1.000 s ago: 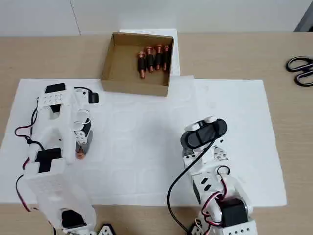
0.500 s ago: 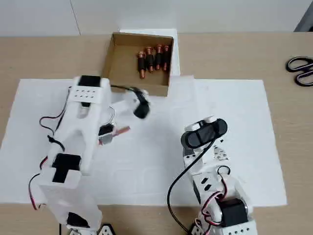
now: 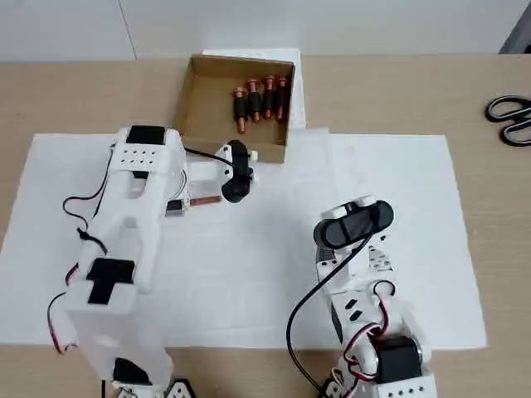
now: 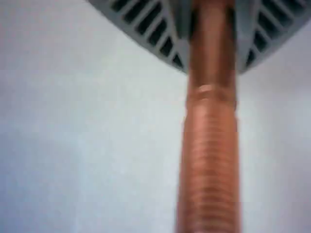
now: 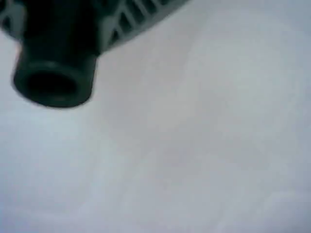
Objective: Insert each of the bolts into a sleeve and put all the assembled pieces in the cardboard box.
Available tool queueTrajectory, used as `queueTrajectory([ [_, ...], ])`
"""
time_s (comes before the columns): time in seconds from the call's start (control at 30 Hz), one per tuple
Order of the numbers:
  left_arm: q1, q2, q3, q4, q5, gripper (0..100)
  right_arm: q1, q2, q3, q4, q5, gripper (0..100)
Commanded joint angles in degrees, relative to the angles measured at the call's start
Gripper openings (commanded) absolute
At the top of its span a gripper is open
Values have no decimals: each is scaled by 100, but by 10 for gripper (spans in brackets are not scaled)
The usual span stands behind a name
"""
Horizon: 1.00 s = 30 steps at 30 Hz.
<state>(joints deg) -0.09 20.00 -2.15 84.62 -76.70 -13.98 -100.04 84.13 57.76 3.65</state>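
left hand [image 4: 212, 43]: clamping together on a copper bolt [image 3: 207, 200] and hanging over the white paper sheet [image 3: 415, 166], just in front of the cardboard box [image 3: 228, 148]
copper bolt: sitting between the left hand's grey fingers [image 4: 141, 24], lying roughly level, with the threaded shank sticking out toward the right arm's side; not touching the paper as far as the high view is showing
right hand [image 5: 58, 24]: closing on a black sleeve [image 5: 53, 68], low over the paper on the near right part of the sheet
black sleeve: sticking out of the right hand with its open bore facing outward; well apart from the bolt
cardboard box: sitting at the far edge of the paper, open side up
assembled pieces [image 3: 261, 99]: four bolt-in-sleeve pieces lying side by side in the box's right half
paper sheet: covering the middle of the wooden counter [image 3: 398, 91]
scissors [image 3: 510, 118]: lying on the counter at the far right, off the paper
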Motion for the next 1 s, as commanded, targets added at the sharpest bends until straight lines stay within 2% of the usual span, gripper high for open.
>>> queueTrajectory([
  [0.0,-35,123,-251,-97,-1600,6,57,-4,-44,-110,44,5],
  [0.2,-35,308,-532,457,-1600,10,207,-22,-44,-136,44,5],
  [0.33,-35,308,-1033,1020,-1556,88,207,-31,-44,-127,35,5],
  [0.7,-9,237,-1323,1248,-1160,97,198,-31,-44,-119,35,5],
  [0.8,88,237,-1771,1556,-79,97,198,-31,-44,-119,35,5],
  [0.87,105,211,-2114,1556,1169,97,189,-31,-44,-119,35,5],
  [0.97,132,141,-2510,1556,3534,97,180,-31,-18,-127,35,5],
])
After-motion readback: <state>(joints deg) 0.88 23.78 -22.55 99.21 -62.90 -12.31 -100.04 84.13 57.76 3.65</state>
